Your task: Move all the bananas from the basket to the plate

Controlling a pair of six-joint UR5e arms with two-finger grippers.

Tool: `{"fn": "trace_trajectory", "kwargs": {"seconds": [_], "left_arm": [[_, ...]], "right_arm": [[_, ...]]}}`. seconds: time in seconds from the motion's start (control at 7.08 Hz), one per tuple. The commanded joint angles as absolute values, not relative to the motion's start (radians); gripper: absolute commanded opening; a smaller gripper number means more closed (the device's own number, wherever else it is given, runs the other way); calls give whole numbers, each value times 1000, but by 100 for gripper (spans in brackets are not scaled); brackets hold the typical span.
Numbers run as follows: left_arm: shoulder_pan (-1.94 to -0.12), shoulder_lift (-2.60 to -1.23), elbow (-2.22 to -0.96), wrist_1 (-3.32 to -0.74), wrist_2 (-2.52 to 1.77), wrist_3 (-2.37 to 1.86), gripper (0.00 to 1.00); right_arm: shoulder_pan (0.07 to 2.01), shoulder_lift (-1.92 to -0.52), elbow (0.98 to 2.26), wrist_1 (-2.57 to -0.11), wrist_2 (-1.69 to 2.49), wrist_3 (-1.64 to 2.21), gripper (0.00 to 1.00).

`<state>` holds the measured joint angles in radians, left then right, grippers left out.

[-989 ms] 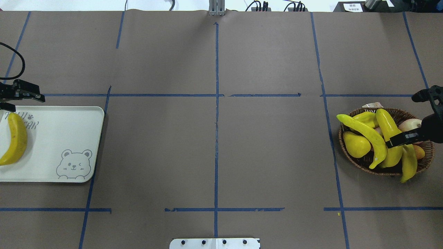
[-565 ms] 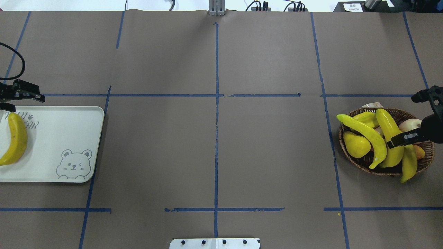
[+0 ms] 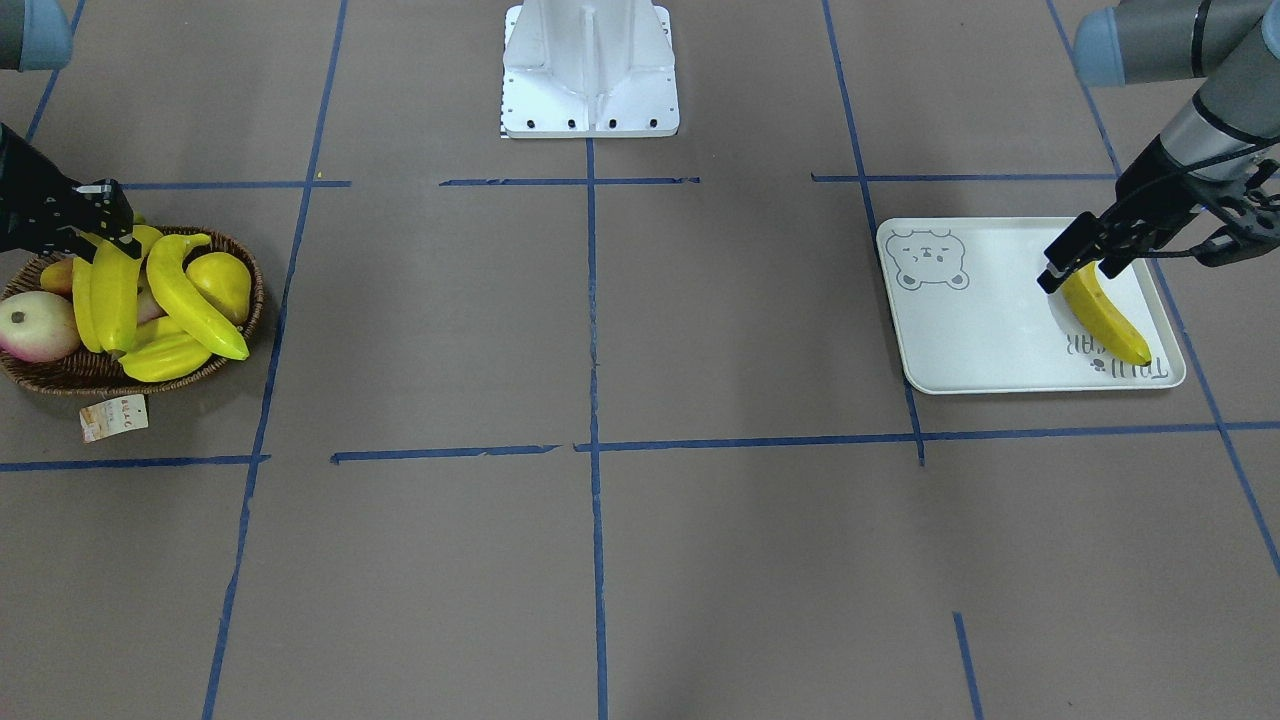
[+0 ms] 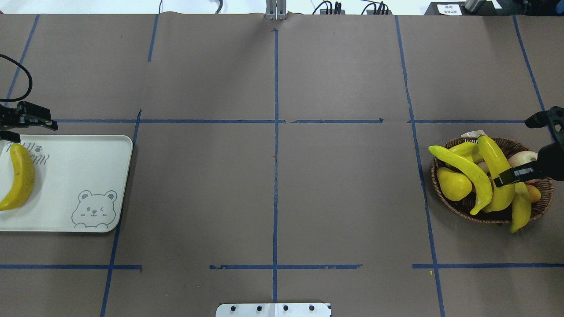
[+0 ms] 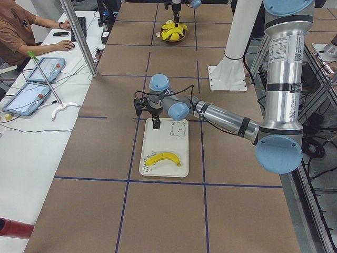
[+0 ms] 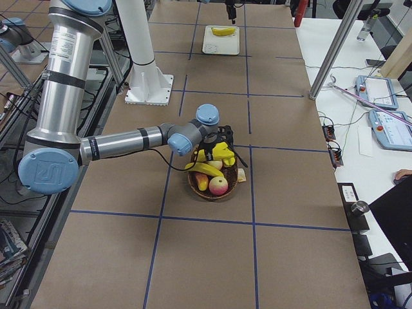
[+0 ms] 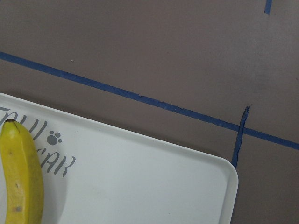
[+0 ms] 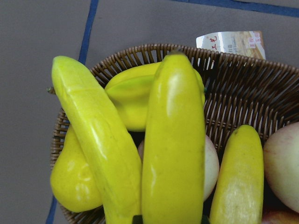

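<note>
The wicker basket point(image 4: 449, 200) at the right holds three bananas. My right gripper point(image 4: 503, 178) is shut on the middle banana point(image 4: 493, 158), which fills the centre of the right wrist view point(image 8: 175, 140). A second banana point(image 4: 467, 169) lies to its left and a third point(image 4: 521, 207) hangs over the near rim. The white bear plate point(image 4: 79, 167) at the left holds one banana point(image 4: 20, 176). My left gripper point(image 4: 31, 131) is open and empty above the plate's far corner, over that banana's tip.
The basket also holds a ridged starfruit point(image 4: 468, 152), a yellow pear point(image 4: 454, 184) and a pale reddish round fruit point(image 4: 522, 158). A paper tag point(image 4: 473, 133) lies behind the basket. Blue tape lines cross the brown table. The robot base point(image 3: 590, 70) stands at mid-table.
My right gripper and the banana it holds have shifted slightly away from me in the basket. The left arm and the plate's banana have not moved.
</note>
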<state>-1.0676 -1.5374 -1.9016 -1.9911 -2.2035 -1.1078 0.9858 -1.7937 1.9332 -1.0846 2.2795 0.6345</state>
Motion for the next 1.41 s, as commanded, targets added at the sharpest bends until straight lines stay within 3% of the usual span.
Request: {"fn": "trace_trajectory", "kwargs": {"seconds": [0.0, 0.57, 0.99, 1.27], "left_arm": [[-1068, -1545, -1901, -1991, -2204, -1109, 100], [-1068, -1546, -1901, -1991, -2206, -1111, 100], [-1068, -1546, -1902, -1991, -2207, -1111, 100], [-1068, -1548, -1904, -1991, -2207, -1111, 100]], "right_arm": [[1055, -1807, 1942, -1089, 2347, 618, 0], [1196, -1831, 2000, -1104, 2491, 594, 0], [1256, -1825, 2195, -1398, 2484, 496, 0], [1282, -1731, 2221, -1571, 2461, 436, 0]]}}
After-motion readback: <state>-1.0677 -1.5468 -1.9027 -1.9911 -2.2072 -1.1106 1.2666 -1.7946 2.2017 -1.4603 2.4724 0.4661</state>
